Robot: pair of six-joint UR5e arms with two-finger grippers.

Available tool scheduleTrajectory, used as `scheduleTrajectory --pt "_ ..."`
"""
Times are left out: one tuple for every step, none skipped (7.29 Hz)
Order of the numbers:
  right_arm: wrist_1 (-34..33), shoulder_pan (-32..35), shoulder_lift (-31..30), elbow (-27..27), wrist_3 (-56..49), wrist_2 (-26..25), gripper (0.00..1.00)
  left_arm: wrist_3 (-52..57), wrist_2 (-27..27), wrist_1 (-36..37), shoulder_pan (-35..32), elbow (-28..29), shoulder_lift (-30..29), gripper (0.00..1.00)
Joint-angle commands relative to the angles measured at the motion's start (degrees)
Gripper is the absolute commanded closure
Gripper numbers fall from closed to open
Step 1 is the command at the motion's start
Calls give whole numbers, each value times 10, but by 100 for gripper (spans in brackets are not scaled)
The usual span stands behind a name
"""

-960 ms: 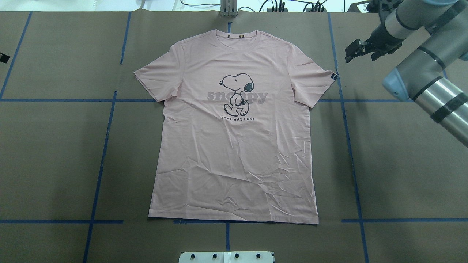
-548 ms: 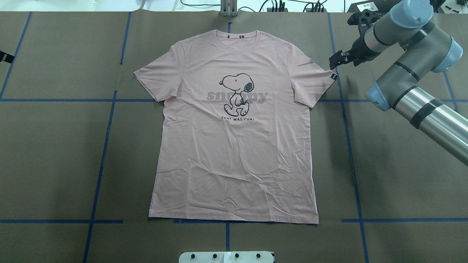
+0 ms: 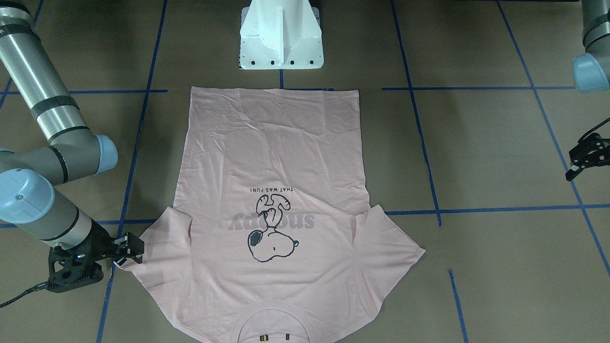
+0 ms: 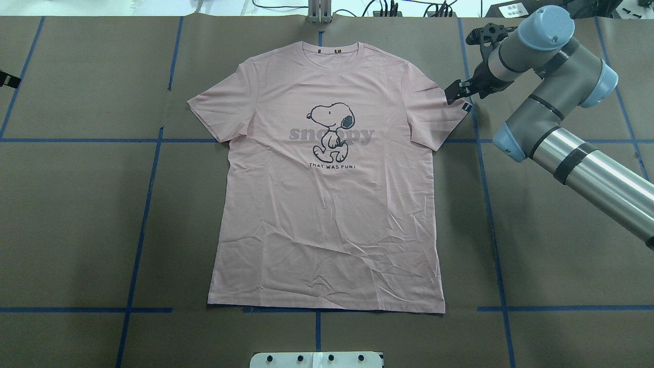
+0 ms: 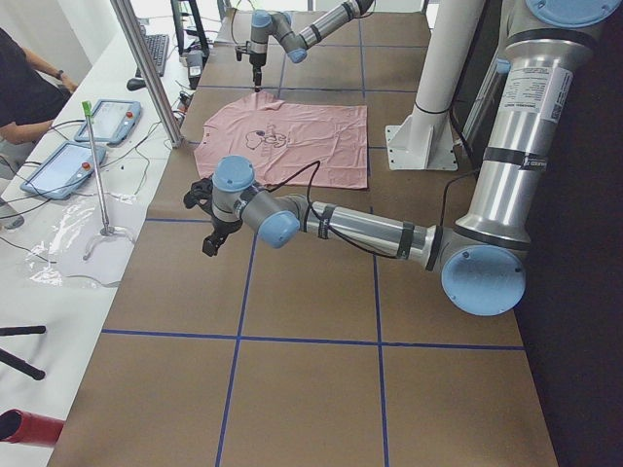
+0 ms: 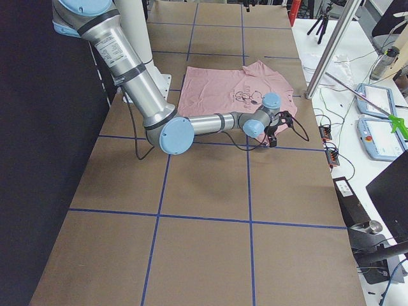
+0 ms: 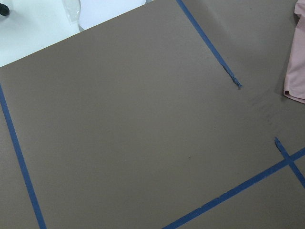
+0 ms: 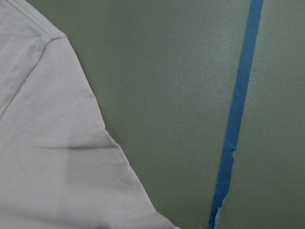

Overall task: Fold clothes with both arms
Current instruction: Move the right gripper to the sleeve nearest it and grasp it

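T-shirt: the pink T-shirt [image 4: 327, 214] lay flat and print-up in the middle of the table [image 4: 76, 214], unfolded, with light creases in its lower part.
Long axis: the collar [image 4: 334, 48] sat at the top of the overhead frame and the hem [image 4: 327, 305] at the bottom, so the body ran straight up and down the frame with a sleeve out to each side.
Right gripper: the right gripper [image 4: 456, 92] hung at the upper right of the overhead frame, over the outer tip of the sleeve [image 4: 434, 112] there and just above its small dark tag [image 4: 466, 107]. Its jaws stood apart, holding nothing.
Right wrist view: the sleeve edge lay flat in the left half of the frame, with a blue tape line [image 8: 238, 119] to its right. No cloth was lifted.
Direction: from this gripper the shirt lay toward the frame's left and lower left.
Left gripper: the left gripper [image 3: 584, 159] sat at the right edge of the front-facing frame, well apart from the other sleeve [image 3: 386, 247]. Whether it was parted or clenched could not be told.
Nearer arm: the right, plainly.
Next move, as a judgement: a descent onto the sleeve tip. The left arm would first have to cross bare table to reach its sleeve.
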Motion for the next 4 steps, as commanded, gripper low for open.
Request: scheduleTrajectory --pt "-24 -5 0 1 -6 -3 4 1 -1 0 0 0 1 0" --pt "-24 -5 -1 1 -7 -3 4 2 -1 1 0 0 1 0" --pt "-25 -4 -1 1 -6 -3 6 1 -1 0 0 0 1 0" --pt "-25 -5 0 1 -4 -2 28 2 -1 1 0 -1 1 0"
